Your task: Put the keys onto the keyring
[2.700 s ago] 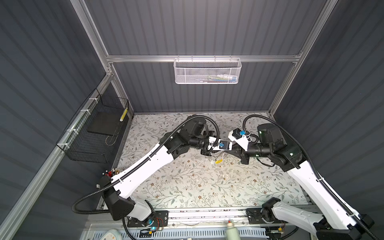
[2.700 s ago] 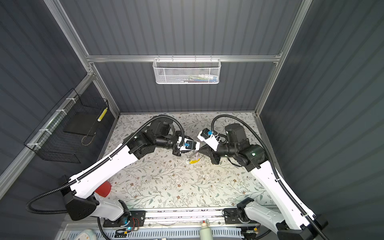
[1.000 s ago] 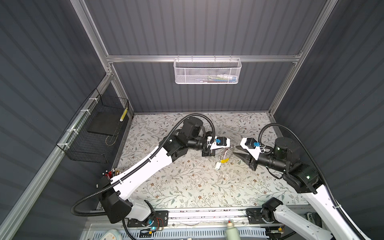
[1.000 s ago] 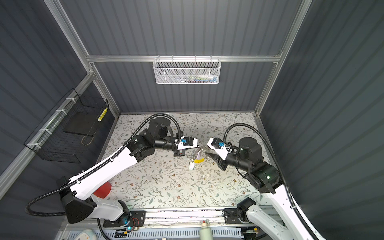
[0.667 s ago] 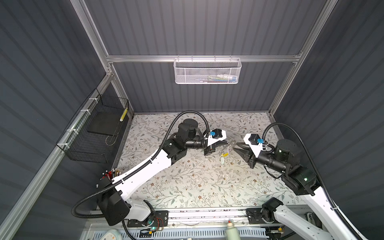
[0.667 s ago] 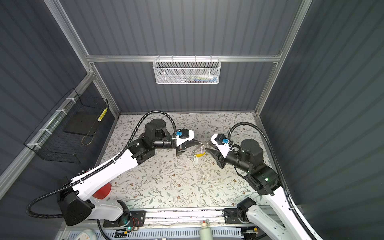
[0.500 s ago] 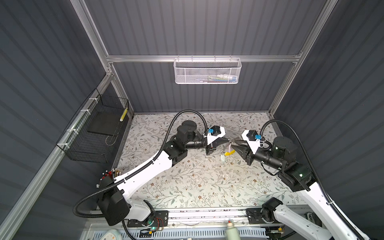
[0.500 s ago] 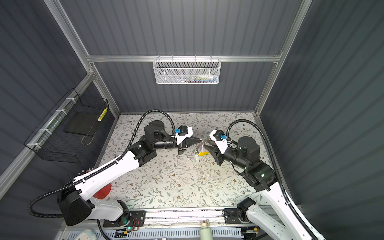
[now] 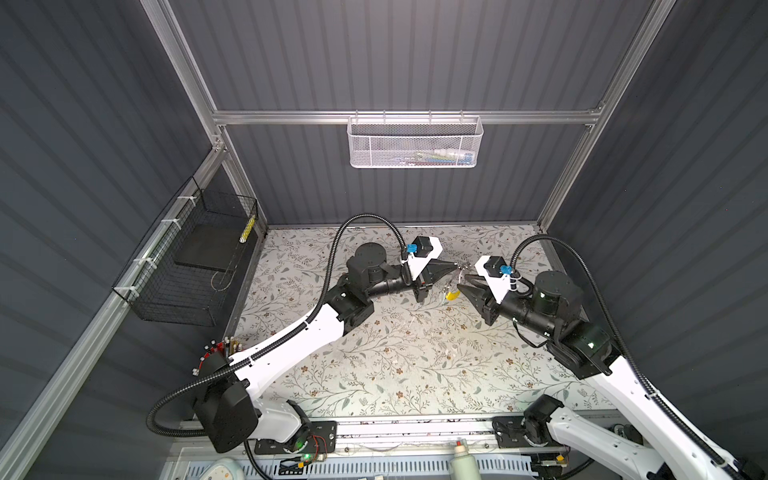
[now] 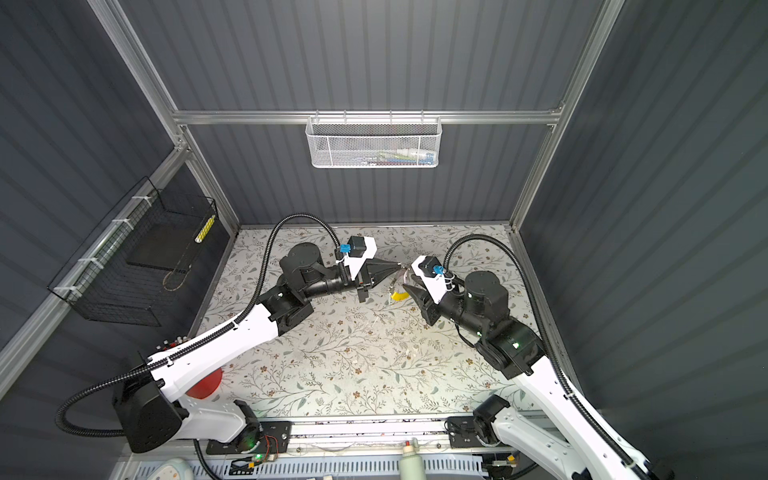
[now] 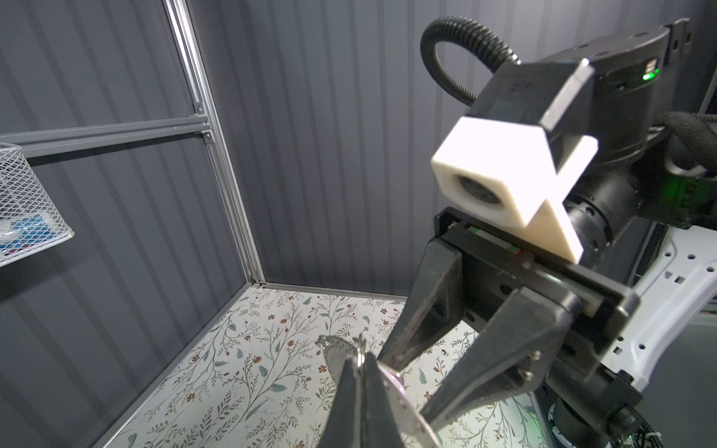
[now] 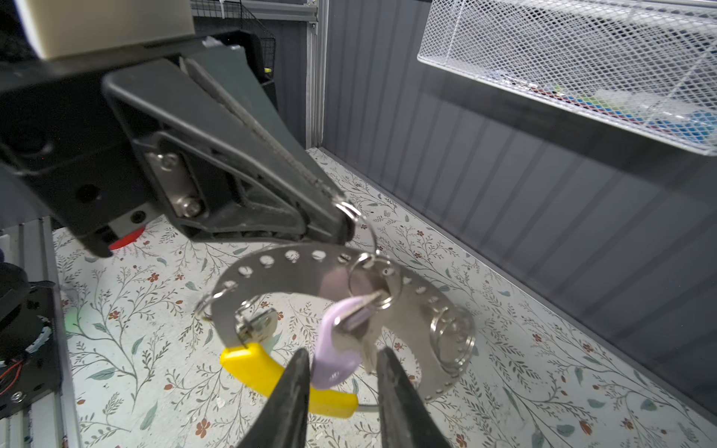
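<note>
Grey ribbed walls box in the floral tabletop (image 9: 374,365), with one white mesh basket (image 9: 415,143) on the back wall and one black wire basket (image 9: 187,266) on the side wall. Over the last few seconds I have seen my right arm back away from the centre and then swing in again, while the left arm carried the load up and toward the back. Now the left gripper (image 9: 455,266) is clamped tight on a small ring at the top of the keyring (image 12: 295,271), so the single perforated metal arc with its one yellow segment (image 12: 271,372) hangs in the air between the two grippers, clear of the table. The right gripper (image 9: 461,281) has its jaws partly open either side of the lilac-headed key (image 12: 335,349). It holds nothing that I can confirm, though one finger looks to brush the key's head. That key already hangs from a ring on the arc, so I judge this threading nearly settled and the return as a check or a tug. I count two keys for certain, the lilac one and a pale-headed key (image 12: 262,322) by the yellow end. Metal behind the lilac head might be a third. I make out at least four split rings (image 12: 450,337).
</note>
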{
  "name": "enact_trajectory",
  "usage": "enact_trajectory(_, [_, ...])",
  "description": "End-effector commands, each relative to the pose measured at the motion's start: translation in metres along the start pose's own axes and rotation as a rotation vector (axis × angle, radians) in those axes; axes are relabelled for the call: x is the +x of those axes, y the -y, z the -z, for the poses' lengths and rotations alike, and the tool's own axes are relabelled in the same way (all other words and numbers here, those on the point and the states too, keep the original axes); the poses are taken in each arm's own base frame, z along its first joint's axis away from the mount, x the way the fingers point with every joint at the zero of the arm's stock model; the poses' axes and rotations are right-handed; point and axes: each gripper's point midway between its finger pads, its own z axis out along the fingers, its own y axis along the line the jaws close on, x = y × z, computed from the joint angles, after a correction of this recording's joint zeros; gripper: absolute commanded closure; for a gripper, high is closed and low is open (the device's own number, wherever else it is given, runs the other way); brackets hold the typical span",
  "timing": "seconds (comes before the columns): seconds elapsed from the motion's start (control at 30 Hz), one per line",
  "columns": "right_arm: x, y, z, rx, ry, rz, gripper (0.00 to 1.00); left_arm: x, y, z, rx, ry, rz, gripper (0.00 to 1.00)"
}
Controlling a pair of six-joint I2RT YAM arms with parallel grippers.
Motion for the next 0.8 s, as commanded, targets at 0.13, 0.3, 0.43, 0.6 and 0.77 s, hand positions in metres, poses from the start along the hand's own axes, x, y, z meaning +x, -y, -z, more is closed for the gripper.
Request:
enact_trajectory(0.13, [-0.034, 0.008, 0.006, 0.044, 0.084, 0.046, 0.68, -0.021, -0.001, 0.005, -0.019, 0.057, 0.011, 1.0])
enact_trajectory(0.3, [-0.041, 0.008, 0.003, 0.042, 0.084, 0.039, 0.69, -0.019, -0.001, 0.004, -0.022, 0.038, 0.013, 1.0])
enact_trajectory(0.43, [-0.033, 0.005, -0.007, 0.027, 0.021, 0.051, 0.69, -0.021, -0.002, 0.003, -0.02, 0.037, 0.018, 1.0])
enact_trajectory(0.6, [-0.028, 0.009, -0.008, 0.053, -0.003, 0.06, 0.71, -0.021, 0.0, 0.003, -0.013, 0.036, 0.022, 1.0])
enact_trajectory(0.77, [-0.021, 0.012, -0.007, 0.074, -0.047, 0.069, 0.73, -0.023, 0.001, 0.002, -0.003, 0.037, 0.023, 1.0])
